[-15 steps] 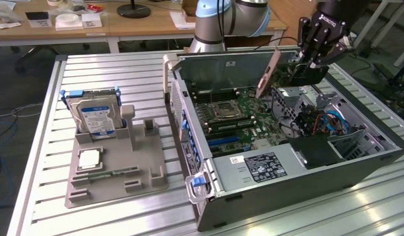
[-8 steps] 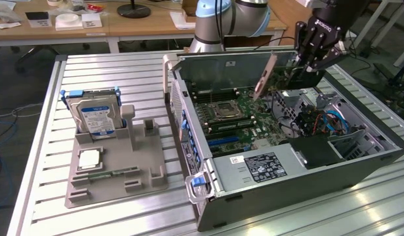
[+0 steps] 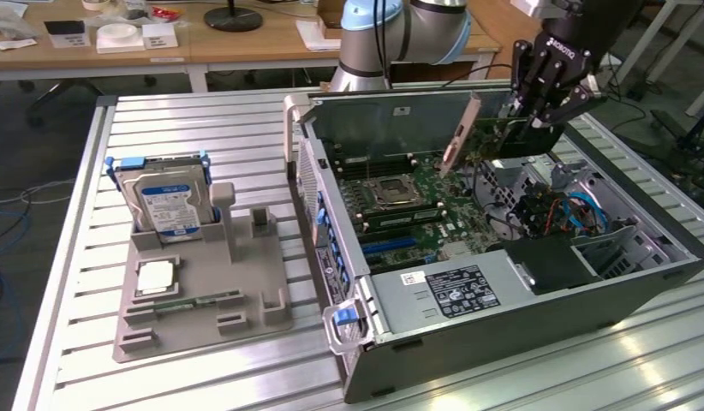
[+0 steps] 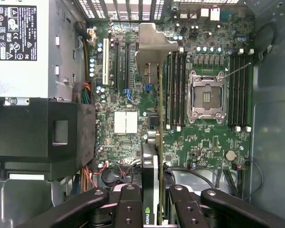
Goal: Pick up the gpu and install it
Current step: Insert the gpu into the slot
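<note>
We see the open computer case (image 3: 535, 325) on the slatted table (image 3: 215, 360), with its motherboard (image 4: 204, 142) exposed. The gpu (image 3: 501, 141) hangs edge-on over the motherboard inside the case, silver bracket (image 4: 152, 45) leading. The gripper (image 4: 154, 202) pinches the card between its fingers.

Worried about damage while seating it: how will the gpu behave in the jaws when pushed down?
The gpu looks like a stiff board, so it probably won't flex. Gripped near the end opposite its metal bracket, it might pivot under load. Its bare green circuit edge seems fragile.
</note>
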`<action>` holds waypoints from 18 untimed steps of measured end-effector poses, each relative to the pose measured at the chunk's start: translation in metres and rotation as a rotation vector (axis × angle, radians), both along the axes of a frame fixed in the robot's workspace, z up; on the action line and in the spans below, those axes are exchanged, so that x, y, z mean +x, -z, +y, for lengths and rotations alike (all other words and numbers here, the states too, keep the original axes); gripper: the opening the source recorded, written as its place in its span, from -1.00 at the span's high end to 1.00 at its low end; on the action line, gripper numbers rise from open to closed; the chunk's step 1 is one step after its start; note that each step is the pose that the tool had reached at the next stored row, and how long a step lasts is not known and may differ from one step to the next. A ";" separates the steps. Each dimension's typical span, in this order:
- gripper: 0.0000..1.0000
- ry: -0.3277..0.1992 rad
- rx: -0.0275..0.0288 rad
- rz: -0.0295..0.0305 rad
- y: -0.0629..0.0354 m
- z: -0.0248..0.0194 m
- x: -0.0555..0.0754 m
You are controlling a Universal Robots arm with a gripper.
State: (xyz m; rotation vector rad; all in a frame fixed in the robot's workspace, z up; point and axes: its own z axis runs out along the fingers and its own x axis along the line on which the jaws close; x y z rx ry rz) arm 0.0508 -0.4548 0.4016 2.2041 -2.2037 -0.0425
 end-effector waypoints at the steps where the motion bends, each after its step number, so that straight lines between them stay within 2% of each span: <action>1: 0.47 0.000 0.0003 -0.0001 0.0006 0.0000 0.000; 3: 0.47 0.000 0.0002 -0.0035 0.0026 0.0002 -0.002; 11: 0.47 0.000 0.0003 -0.0273 0.0123 0.0004 -0.016; 13: 0.47 0.000 0.0008 -0.0291 0.0135 0.0004 -0.018; 14: 0.47 0.000 0.0030 -0.0295 0.0138 0.0003 -0.019; 16: 0.47 0.000 0.0200 -0.0323 0.0142 0.0004 -0.021; 17: 0.47 0.000 0.0255 -0.0333 0.0143 0.0004 -0.022; 18: 0.47 0.000 0.0283 -0.0340 0.0147 0.0005 -0.023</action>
